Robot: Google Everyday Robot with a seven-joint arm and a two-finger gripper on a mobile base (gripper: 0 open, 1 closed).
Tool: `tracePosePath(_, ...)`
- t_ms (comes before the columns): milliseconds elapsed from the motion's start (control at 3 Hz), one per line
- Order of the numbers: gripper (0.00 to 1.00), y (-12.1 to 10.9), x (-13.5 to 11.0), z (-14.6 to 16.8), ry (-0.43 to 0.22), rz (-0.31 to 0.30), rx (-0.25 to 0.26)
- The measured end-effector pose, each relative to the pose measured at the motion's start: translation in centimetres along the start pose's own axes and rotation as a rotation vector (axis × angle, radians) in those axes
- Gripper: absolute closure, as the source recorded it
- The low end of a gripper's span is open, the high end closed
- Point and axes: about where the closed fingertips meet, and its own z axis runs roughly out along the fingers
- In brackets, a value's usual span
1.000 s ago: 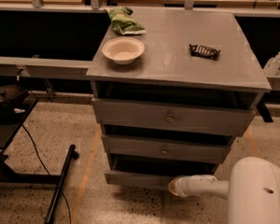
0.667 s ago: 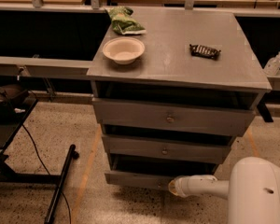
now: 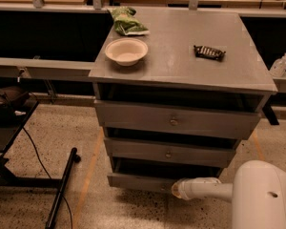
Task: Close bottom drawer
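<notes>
- Nearest us, at the lower right, sits the robot's white shell, and its arm reaches leftward low over the speckled floor.
- The gripper is at the tip of that arm, right up against the front of the bottom drawer. We judge it touching or just short of it, with nothing to be seen in its hold, but we cannot tell whether it is open or closed.
- The bottom drawer is the lowest front of the grey cabinet. It stands pulled out a little, with a dark gap showing above it.
- The relation that matters: the drawer's front runs left to right, and the arm lies nearly along it, coming in from the right. The drawer's travel, though, is straight back into the cabinet — away from us — so we judge the push must go across the arm's own line, not along it.
- Above are the middle drawer and the top drawer, each with a small round knob.
- On the cabinet top stand a pale bowl, a dark wrapped bar and, farther back, a green bag.
- Beyond the right edge — a clear pump bottle.
</notes>
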Motion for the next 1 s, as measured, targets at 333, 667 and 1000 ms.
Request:
tracePosePath(333, 1.00, 0.8, 1.0, -0.7, -0.029, 0.057, 0.007)
tracePosePath(667, 1.00, 2.3, 2.8, -1.6, -0.088, 0.143, 0.013)
tracePosePath(1000, 1.00, 3.9, 4.1, -1.6, -0.130, 0.214, -0.014)
